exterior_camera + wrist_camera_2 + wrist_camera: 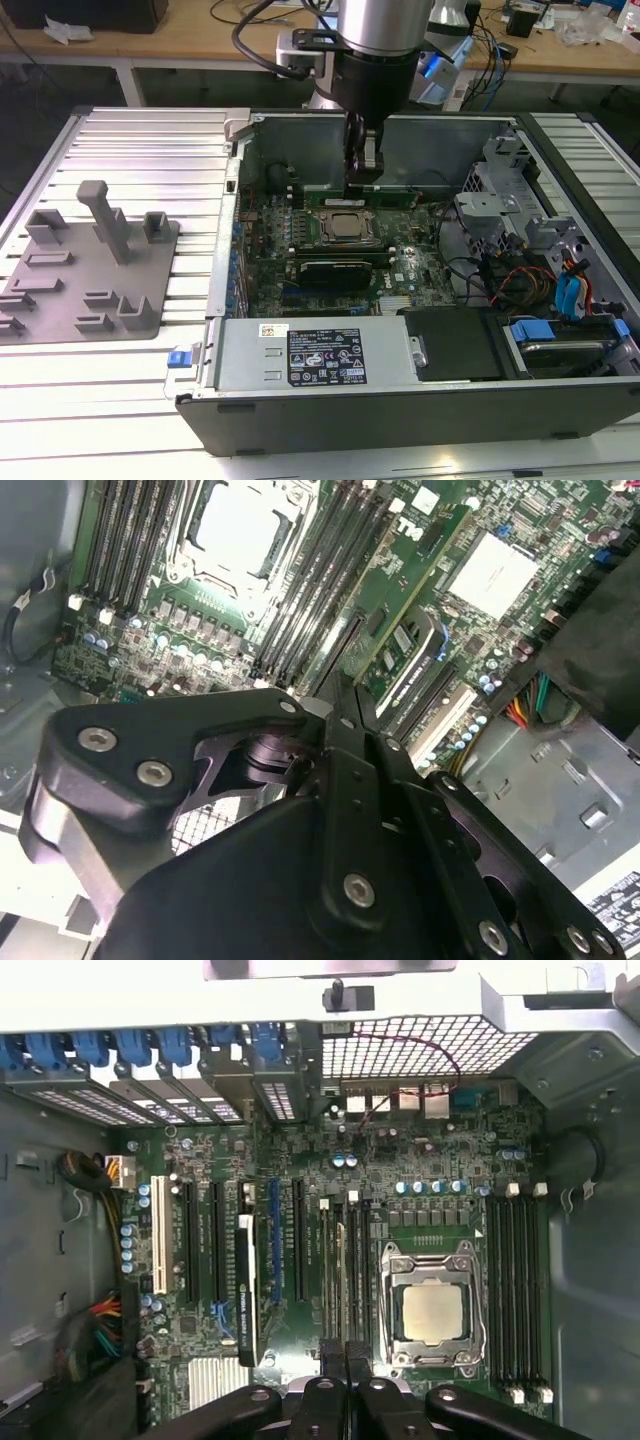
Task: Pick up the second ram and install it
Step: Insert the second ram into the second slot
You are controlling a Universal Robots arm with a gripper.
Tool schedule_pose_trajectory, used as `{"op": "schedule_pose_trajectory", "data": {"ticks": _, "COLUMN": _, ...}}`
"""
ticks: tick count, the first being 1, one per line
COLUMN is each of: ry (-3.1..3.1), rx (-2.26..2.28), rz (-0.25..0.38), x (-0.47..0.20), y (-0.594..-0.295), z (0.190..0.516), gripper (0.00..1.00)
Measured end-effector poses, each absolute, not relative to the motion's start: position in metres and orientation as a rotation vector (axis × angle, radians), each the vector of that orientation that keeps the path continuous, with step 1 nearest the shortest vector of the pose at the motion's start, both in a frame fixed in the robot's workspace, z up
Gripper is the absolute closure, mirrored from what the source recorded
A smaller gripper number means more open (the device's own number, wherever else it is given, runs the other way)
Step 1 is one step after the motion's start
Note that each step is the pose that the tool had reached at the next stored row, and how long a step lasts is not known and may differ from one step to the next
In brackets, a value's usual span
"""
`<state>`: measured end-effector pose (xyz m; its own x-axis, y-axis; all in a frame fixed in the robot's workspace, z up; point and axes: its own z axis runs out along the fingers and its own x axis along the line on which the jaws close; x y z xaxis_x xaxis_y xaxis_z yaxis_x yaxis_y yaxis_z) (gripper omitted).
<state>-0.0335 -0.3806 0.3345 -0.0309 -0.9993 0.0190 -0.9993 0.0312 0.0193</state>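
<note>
Now the gripper [362, 178] stands inside the open computer case [430, 410], its fingers pinching the second ram [395, 197]. The stick hangs directly beneath them, beside the processor socket [432, 1310], its long axis parallel to the memory slots [325, 1260].

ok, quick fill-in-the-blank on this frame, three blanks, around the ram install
1. The gripper, shut on the second ram, is inside the computer case, next to the square silver-capped ____.
2. The second ram's board is ____ in colour.
3. The grey tray lies to the exterior view's ____ of the case.
Missing: processor; green; left.
</note>
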Motion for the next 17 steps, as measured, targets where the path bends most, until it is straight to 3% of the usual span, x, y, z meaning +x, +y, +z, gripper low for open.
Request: {"op": "schedule_pose_trajectory", "data": {"ticks": 17, "ry": -2.236, "rx": 2.168, "rz": 0.0, "x": -0.037, "y": -0.368, "z": 0.297, "gripper": 0.91}}
